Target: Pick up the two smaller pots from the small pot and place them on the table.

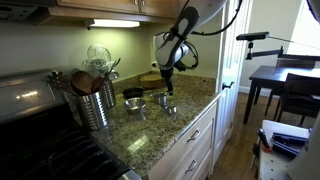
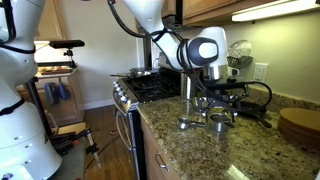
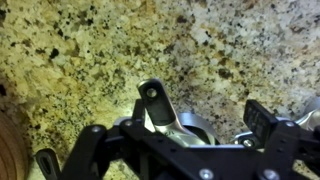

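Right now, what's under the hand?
A small steel pot with a short handle sits on the counter. The hand covers most of its bowl, so anything inside is hidden.

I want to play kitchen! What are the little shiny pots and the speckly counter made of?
The little pots look like polished steel: silvery and mirror-bright, with a metal handle. The counter looks like polished granite, or similar stone: brown-beige with dark specks and a glossy surface.
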Robot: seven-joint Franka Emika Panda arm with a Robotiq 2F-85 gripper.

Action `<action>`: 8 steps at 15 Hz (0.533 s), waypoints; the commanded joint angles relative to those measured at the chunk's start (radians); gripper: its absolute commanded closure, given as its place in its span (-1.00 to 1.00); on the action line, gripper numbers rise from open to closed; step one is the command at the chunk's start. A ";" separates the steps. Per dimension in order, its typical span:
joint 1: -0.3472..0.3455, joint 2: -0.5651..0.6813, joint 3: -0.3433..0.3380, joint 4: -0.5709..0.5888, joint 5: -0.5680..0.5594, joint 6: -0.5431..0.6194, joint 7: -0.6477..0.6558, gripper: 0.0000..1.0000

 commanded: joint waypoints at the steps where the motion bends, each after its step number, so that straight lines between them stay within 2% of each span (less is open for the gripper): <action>1: -0.027 0.016 0.013 0.011 0.015 0.020 -0.041 -1.00; 8: -0.038 0.035 0.013 0.026 0.017 0.024 -0.047 -1.00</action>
